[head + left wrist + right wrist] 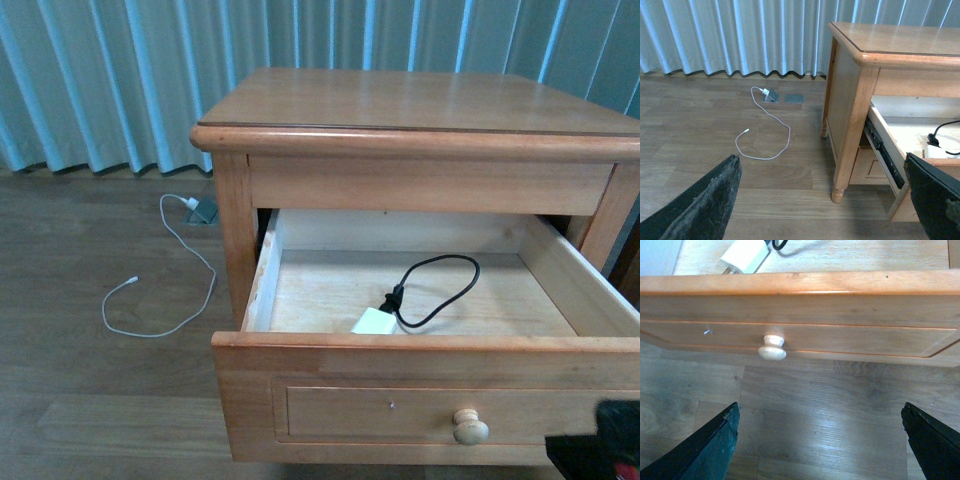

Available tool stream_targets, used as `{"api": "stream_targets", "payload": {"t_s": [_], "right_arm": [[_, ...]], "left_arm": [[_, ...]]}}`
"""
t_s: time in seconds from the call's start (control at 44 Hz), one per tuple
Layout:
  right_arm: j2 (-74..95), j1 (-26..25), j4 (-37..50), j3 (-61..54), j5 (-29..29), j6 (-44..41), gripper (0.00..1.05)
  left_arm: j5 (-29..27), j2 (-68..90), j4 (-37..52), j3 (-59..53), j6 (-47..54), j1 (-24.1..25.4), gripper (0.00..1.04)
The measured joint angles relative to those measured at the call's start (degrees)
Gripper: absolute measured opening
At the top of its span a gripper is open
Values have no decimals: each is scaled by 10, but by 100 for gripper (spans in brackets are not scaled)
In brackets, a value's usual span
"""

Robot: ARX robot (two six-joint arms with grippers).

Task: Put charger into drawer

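Right end effector (820, 410) outside drawer (850, 335); charger (745, 255) inside.

A light-wood nightstand's (400, 100) panelled drawer (330, 395) with round cream knob (470, 427) stands open at lower centre. Inside, just behind its front wall, lies a small white rectangular charger (374, 322), its black cord looped beyond. A thin white cable (212, 285) curls on the wooden floor (80, 400), left.
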Motion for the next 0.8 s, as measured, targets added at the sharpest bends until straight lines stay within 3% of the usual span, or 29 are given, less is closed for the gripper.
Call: {"api": "stream_targets", "payload": {"t_s": [0.409,0.795], "right_arm": [[229,6,77,123,37,49,96],[348,10,233,212,100,-18,96]], "left_arm": [[0,0,0,0,0,0,99],[0,0,0,0,0,0,99]]}}
